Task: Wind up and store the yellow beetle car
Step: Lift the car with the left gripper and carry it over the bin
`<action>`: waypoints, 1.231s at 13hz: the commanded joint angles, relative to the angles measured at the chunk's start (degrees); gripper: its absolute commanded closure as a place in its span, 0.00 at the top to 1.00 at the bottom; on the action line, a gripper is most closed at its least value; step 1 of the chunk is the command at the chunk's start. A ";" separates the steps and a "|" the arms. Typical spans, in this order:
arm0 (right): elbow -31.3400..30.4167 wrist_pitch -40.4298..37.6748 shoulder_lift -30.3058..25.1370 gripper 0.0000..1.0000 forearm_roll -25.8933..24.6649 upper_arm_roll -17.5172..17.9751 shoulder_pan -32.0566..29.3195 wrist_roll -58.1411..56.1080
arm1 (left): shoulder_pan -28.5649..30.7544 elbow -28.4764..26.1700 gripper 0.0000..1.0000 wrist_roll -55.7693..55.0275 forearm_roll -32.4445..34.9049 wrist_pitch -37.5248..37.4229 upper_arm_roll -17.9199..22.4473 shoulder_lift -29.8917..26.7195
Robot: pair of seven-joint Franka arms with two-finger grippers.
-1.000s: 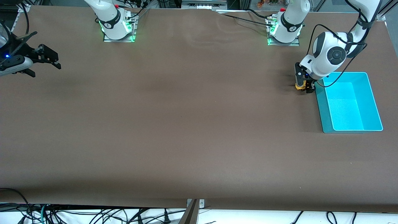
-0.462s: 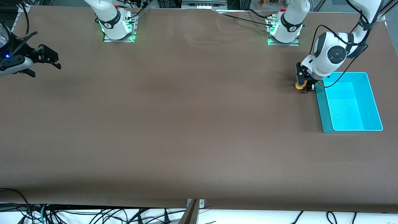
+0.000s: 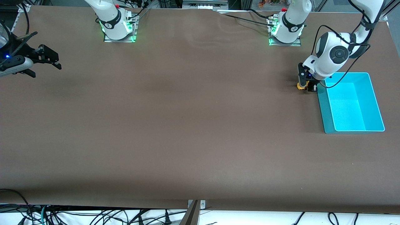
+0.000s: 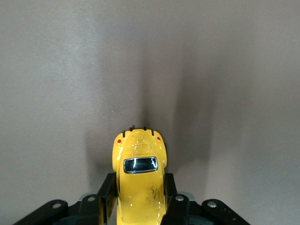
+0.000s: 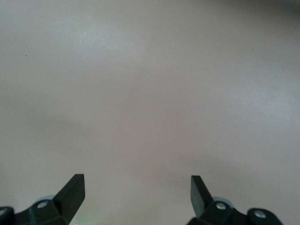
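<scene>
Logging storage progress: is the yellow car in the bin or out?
Out: yellow car sits on the table beside the cyan bin.

White rounded arms [image 3: 328,54], black joint caps, black cables, green-lit bases [image 3: 118,31], black claws.

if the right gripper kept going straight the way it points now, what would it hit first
Probably just the brown table. The right gripper is open, and its wrist view shows only bare tabletop ahead of the fingers; how far off the surface lies is unclear.

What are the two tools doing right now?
Left tool: shut on the yellow beetle car, beside the cyan bin.
Right tool: open, empty, waiting.
</scene>
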 commanded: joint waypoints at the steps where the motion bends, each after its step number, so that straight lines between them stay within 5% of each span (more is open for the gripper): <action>1: 0.38 -0.64 -0.09 1.00 -0.03 -0.11 0.35 0.36 | -1.36 1.90 0.00 0.36 -0.53 -7.76 -0.35 -4.46; 9: 0.47 -0.64 -0.09 1.00 -0.03 -0.11 0.35 0.36 | -2.87 15.16 0.00 10.28 -19.60 -30.72 -0.88 -6.31; 16: 0.47 -0.73 -0.09 1.00 -0.03 -0.02 0.35 0.36 | 8.10 32.82 0.00 23.27 -19.00 -45.15 -0.62 -3.08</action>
